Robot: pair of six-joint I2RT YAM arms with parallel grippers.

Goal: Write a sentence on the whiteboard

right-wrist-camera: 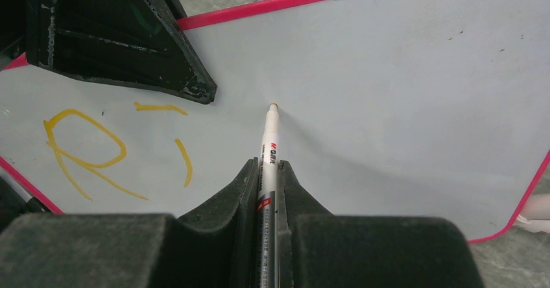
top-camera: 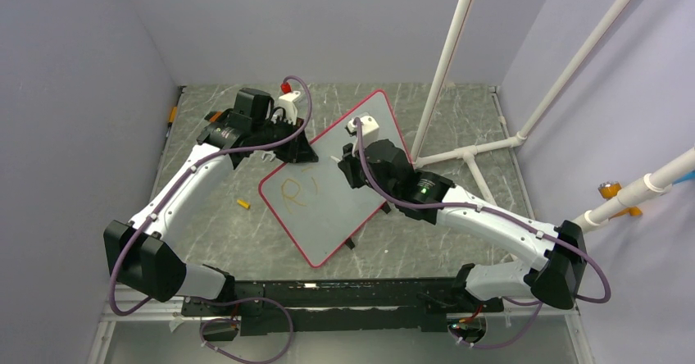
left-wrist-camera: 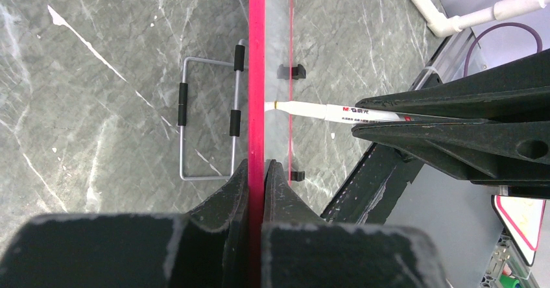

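Room: plain lavender walls [top-camera: 311, 20] are seen on three sides; white PVC pipes [top-camera: 447, 61] rise at the right, well apart from the left arm.
Surface: a grey marble-patterned tabletop [top-camera: 246, 241] is streaked with pale veins; a black rail [top-camera: 328, 294] is fixed along its near edge, where both arm bases are bolted.
Whiteboard: the whiteboard [top-camera: 328, 216] is found around the middle of the tabletop, turned diagonally with one corner toward the far edge and one toward the near edge. It is raised at a tilt, not laid flat. A red-pink rim is seen all round it.
Sentence: only a start of the sentence [right-wrist-camera: 122, 150] is written, an orange-yellow "R" and two short strokes beside it, on the board's left part.
Left gripper: the left gripper [left-wrist-camera: 257, 168] is pinched narrowly on the whiteboard's rim at its far-left edge.
Right gripper: the right gripper [right-wrist-camera: 267, 168] is clamped tightly around a white marker pen [right-wrist-camera: 270, 139], whose tip is set against the board just right of the letters.
Stand: a wire stand [left-wrist-camera: 183, 103] with black sleeves is seen lying on the tabletop behind the board.
Loose item: a small yellow piece [top-camera: 243, 203] is lying on the tabletop just beside the board's left corner.
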